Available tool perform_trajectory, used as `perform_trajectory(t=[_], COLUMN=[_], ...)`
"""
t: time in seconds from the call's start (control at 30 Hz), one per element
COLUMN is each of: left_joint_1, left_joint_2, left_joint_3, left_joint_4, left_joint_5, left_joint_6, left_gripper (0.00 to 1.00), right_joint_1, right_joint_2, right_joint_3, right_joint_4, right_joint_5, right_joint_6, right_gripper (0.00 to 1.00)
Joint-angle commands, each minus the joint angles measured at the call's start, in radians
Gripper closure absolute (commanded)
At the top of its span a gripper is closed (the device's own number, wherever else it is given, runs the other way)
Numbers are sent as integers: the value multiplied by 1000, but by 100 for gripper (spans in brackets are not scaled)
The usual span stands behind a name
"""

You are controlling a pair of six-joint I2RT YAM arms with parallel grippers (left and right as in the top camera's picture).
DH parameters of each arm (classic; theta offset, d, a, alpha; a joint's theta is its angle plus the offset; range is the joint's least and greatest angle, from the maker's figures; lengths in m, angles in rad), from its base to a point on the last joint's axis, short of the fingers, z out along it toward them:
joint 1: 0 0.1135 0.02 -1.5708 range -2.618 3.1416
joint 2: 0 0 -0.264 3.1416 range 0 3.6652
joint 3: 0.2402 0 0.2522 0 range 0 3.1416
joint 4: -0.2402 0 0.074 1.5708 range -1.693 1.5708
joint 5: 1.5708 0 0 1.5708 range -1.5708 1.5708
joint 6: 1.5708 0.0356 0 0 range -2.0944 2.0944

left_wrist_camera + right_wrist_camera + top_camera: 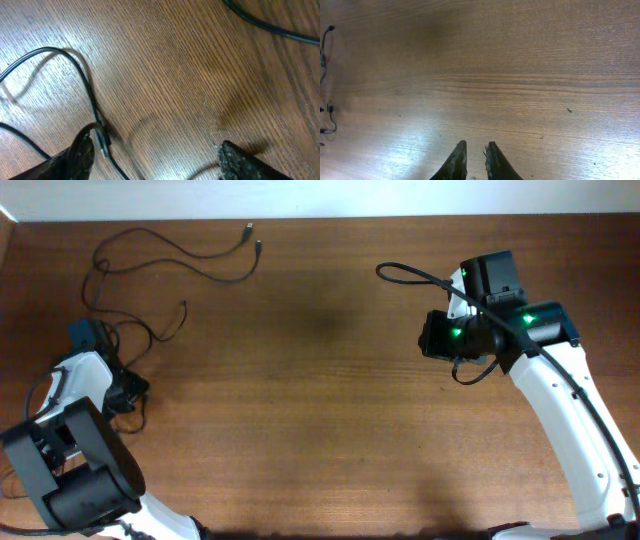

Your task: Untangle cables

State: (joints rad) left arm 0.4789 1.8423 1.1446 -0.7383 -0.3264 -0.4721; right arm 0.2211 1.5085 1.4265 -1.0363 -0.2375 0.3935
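Note:
The cables [170, 250] lie loose and wavy at the table's far left, with plugs near the back edge. My left gripper [128, 390] sits just below the cables' lower loops. In the left wrist view my left gripper [155, 156] is open and low over the wood. A thin black cable [80, 70] loops past its left finger, with a small plug [103, 141] right beside that finger, not clamped. My right gripper [428, 337] is far from the cables, over the right half of the table. Its fingers [475, 150] are nearly together with nothing between them.
The brown wooden table [320, 410] fills the view. A thicker black arm cable [410, 275] arcs off the right arm. Another cable [270, 26] crosses the top right of the left wrist view. Bits of cable [326, 50] show at the right wrist view's left edge.

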Motion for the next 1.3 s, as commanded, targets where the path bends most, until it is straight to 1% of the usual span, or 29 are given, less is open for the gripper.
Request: perform_trajectory(t=[0.0, 0.03, 0.07, 0.13, 0.37, 0.43, 0.47, 0.57, 0.63, 0.67, 0.7, 0.77, 0.9, 0.97, 1.03, 1.13, 1.2, 1.23, 1.27], left_joint_1=[4, 4, 4, 4, 6, 29, 51, 131, 254, 300, 384, 488, 635, 682, 698, 697, 697, 698, 697], left_joint_2=[0, -10, -19, -32, -39, -63, -90, -195, -262, -267, -264, -238, -169, -109, -28, 70, 126, 151, 170], left_joint_3=[66, 95, 119, 154, 158, 160, 160, 160, 160, 160, 159, 159, 159, 159, 159, 159, 159, 159, 159], left_joint_4=[-18, -35, -40, -41, -84, -111, -121, -124, -123, -124, -124, -137, -134, -127, -117, -93, -73, -65, -58], left_joint_5=[13, 35, 51, 61, 61, 61, 61, 61, 92, 112, 155, 155, 154, 155, 154, 154, 154, 154, 148], left_joint_6=[-5, 5, 15, 17, 25, -26, -53, -82, -151, -168, -168, -168, -180, -179, -178, -179, -179, -179, -179], left_gripper=[12, 10, 1, 1, 1, 1, 1, 1, 1, 1, 1, 1, 1, 0, 6, 7, 10, 14, 21], right_joint_1=[8, 8, 8, 8, 8, 8, 8, 8, 8, 8, 8, 8, 8, 8, 8, 8, 8, 8, 8], right_joint_2=[3, 3, 3, 4, 6, 11, 18, 46, 60, 62, 62, 62, 62, 62, 62, 62, 62, 62, 62], right_joint_3=[-3, -3, -3, -3, -3, -3, -3, -3, -3, -3, -3, -3, -3, -3, -3, -3, -3, -3, -3], right_joint_4=[-1, 0, 0, 1, 2, -5, -7, -6, -6, -7, -7, -6, -7, -8, -7, -12, -22, -23, -23], right_joint_5=[-13, -13, -13, -13, -13, -13, -13, -13, -13, -13, -13, -13, -13, -14, -14, -21, -20, -21, -21], right_joint_6=[4, 4, 4, 4, 4, 3, 4, 4, 4, 4, 4, 4, 3, 4, 4, 4, 4, 5, 5], right_gripper=[85, 85, 85, 85, 85, 85, 85, 85, 91, 92, 92, 92, 92, 92, 92, 92, 92, 92, 92])
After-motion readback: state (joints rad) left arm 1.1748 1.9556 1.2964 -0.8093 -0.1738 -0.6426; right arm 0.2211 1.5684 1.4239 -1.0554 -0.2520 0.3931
